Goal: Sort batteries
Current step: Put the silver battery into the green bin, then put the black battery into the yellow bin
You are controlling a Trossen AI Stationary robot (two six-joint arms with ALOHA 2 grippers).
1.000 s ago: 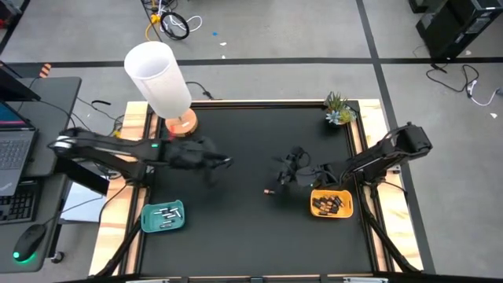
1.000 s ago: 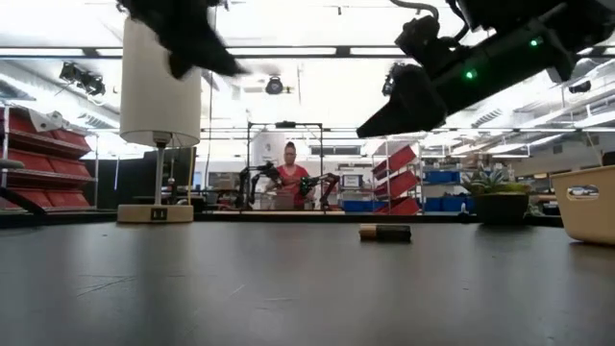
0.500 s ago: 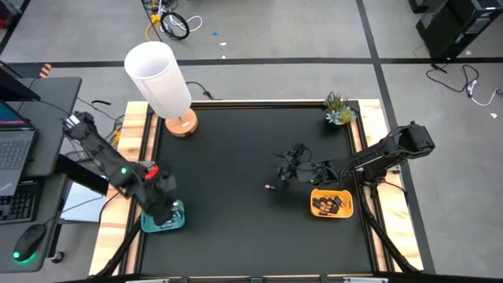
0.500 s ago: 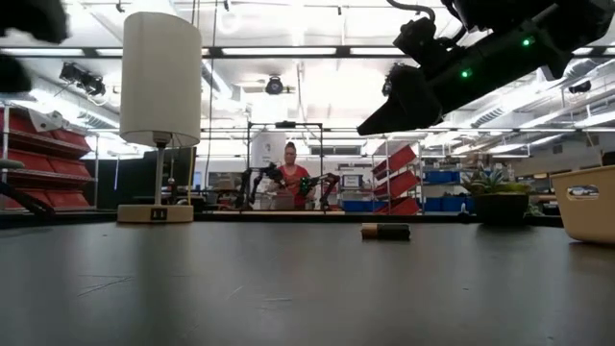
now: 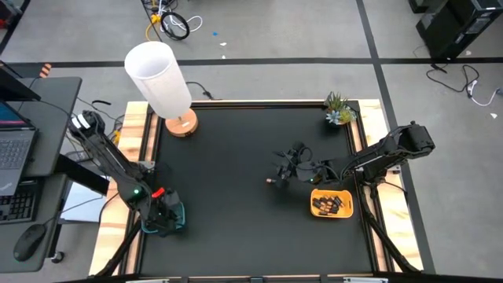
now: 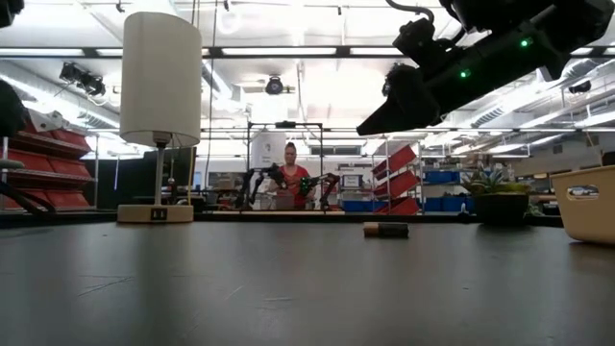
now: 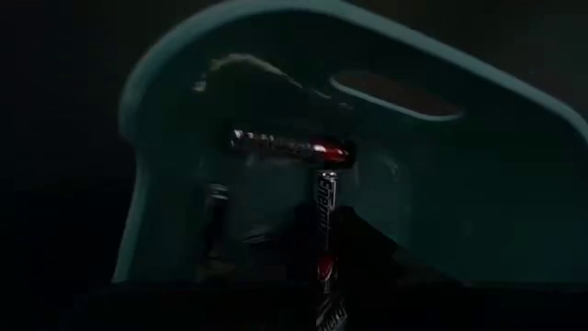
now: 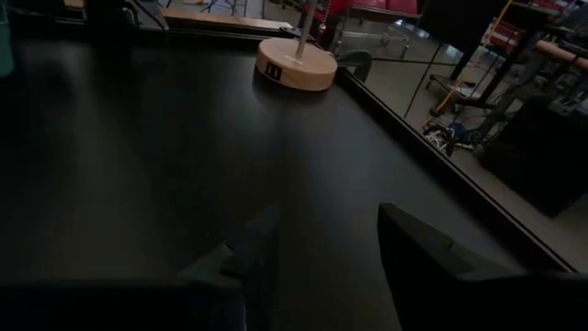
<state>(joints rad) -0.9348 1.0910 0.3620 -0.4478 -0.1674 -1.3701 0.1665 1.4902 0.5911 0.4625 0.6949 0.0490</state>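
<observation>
My left gripper [image 5: 161, 216] hangs over the teal tray [image 5: 180, 212] at the table's near left, pointing down, shut on a silver battery [image 7: 327, 230] with a red band. A battery [image 7: 285, 145] with a reddish end lies on the tray's floor [image 7: 459, 184]. My right gripper [image 5: 281, 167] hovers open above the table at middle right; its fingers [image 8: 413, 248] have nothing between them. Just off it, a single battery [image 5: 269, 181] lies on its side on the black mat, also in the low view [image 6: 385, 229]. An orange tray [image 5: 331, 203] holds several dark batteries. My left gripper holds the battery by its near end [image 7: 326, 308]; the fingers themselves are lost in the dark there. The battery sticks out past the fingertips along their line, its free end [image 7: 328, 179] pointing down into the tray. Whether that end touches the battery lying below, I cannot tell.
A white lamp [image 5: 161, 79] on a wooden base [image 5: 182, 123] stands at the far left corner, and a small plant [image 5: 338, 108] at the far right corner. The black mat [image 5: 236, 157] between the two trays is bare apart from the single battery.
My left gripper has swung from over the mat's middle left toward the near left corner, sinking and tipping downward, and now hangs over the teal tray. My right gripper has kept still.
</observation>
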